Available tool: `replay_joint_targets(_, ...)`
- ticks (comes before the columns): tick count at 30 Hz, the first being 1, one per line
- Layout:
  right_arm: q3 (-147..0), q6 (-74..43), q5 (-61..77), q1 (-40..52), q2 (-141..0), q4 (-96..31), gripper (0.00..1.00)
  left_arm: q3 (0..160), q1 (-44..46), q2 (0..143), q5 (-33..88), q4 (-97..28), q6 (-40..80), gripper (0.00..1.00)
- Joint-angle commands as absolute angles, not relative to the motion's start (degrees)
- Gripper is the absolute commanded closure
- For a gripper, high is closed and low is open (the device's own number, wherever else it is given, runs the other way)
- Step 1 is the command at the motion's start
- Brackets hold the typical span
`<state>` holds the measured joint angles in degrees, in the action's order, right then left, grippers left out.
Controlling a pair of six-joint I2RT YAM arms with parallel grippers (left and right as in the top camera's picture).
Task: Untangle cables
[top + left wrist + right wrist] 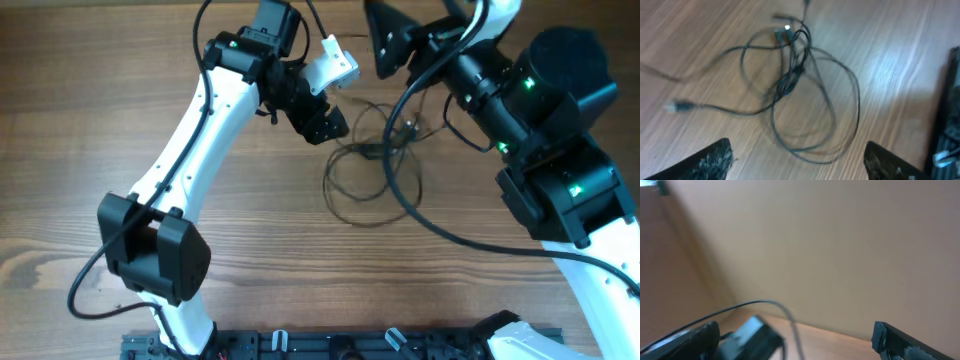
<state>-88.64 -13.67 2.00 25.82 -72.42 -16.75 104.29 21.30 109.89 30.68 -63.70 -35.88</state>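
Observation:
The cables (383,147) lie as one tangled bundle of thin black loops on the wooden table, right of centre near the back. In the left wrist view the cables (790,80) cross in a knot, with a small plug tip (675,106) trailing off to the left. My left gripper (322,120) hovers just left of the tangle. It is open, and in its own view the left gripper (800,165) has the tangle beyond its fingers. My right gripper (392,55) is raised behind the tangle. In its own view the right gripper (797,342) is open and holds nothing.
A thicker black cord (420,210) from the right arm sweeps across the table beside the tangle. The right wrist view faces a plain beige wall (830,245), with a black block (755,337) and a cord low between its fingers. A black rail (350,345) lines the front edge.

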Motion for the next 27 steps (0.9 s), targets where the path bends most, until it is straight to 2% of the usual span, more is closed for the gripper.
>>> replay_joint_targets(1, -88.92, -21.67, -17.02, 25.78, -73.89, -21.02, 0.01, 105.08, 17.91, 101.58, 18.63, -61.84, -20.99, 0.08)
replay_joint_targets(3, -88.92, -28.75, -17.82, 25.8, -76.64, -27.31, 0.01, 105.38, 15.31, 96.03, 14.44, -60.55, -10.28, 0.0)
replay_joint_targets(7, -88.92, -51.2, -13.15, 25.85, -84.44, -45.43, 0.01, 105.38, 11.94, 86.13, 14.48, -61.3, 0.78, 0.0)
replay_joint_targets(9, -88.86, -61.78, -8.78, 25.85, -88.86, -51.33, 0.0, 105.38, 11.77, 82.19, 14.48, -62.61, 0.91, 0.0)
replay_joint_targets(13, -88.82, -81.82, -4.75, 25.85, -96.4, -55.27, 0.0, 105.38, 11.77, 76.75, 14.52, -65.84, 0.93, 0.0)
replay_joint_targets(16, -88.82, -85.69, -3.27, 25.85, -102.43, -52.62, 0.01, 105.38, 11.77, 75.09, 14.55, -70.3, 0.95, 0.0)
replay_joint_targets(23, -88.82, -86.15, -0.95, 25.85, -114.02, -44.71, 0.05, 105.38, 11.77, 75.0, 16.69, -79.77, 2.04, 0.0)
replay_joint_targets(25, -88.82, -86.15, -0.91, 25.87, -116.11, -44.18, 0.16, 105.38, 11.77, 74.98, 16.67, -81.32, 2.02, 0.0)
replay_joint_targets(27, -88.82, -86.83, -0.99, 25.91, -116.81, -44.16, 0.17, 105.38, 11.77, 75.0, 16.67, -81.78, 2.02, 0.0)
